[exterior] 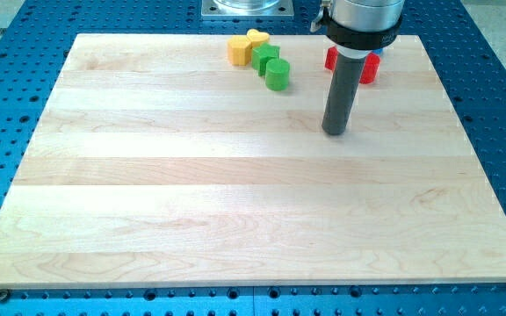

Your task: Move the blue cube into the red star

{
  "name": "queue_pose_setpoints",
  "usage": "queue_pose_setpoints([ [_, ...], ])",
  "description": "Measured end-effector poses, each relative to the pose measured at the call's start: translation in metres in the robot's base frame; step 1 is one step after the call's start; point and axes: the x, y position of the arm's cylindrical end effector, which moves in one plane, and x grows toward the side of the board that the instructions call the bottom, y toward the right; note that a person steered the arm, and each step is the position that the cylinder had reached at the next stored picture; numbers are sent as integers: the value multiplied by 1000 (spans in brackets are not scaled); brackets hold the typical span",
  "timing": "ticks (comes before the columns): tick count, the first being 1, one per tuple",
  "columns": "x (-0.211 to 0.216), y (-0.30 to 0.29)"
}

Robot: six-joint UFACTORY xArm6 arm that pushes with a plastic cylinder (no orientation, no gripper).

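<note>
My tip (335, 132) rests on the wooden board (235, 202), right of centre in the upper part of the view. Just above it, partly hidden behind the rod, are red block pieces: one shows at the rod's left (330, 60) and one at its right (369, 69). I cannot make out their shapes, or whether they are one block or two. A small bit of blue (379, 50) shows above the right red piece, next to the arm's body; it may be the blue cube, mostly hidden. My tip is apart from these blocks, below them.
Left of the rod, near the board's top edge, is a cluster: a yellow block (238, 50), a yellow heart-like block (257, 38), a green block (265, 56) and a green cylinder (277, 75). A perforated blue table surrounds the board.
</note>
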Motion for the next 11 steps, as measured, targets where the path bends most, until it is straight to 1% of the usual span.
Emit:
queue_pose_setpoints([
  [1,0,26],
  [2,-12,89],
  [3,-100,108],
  [4,-179,139],
  [5,-202,122],
  [7,-199,114],
  [9,-170,85],
  [10,-207,144],
  [11,-215,135],
])
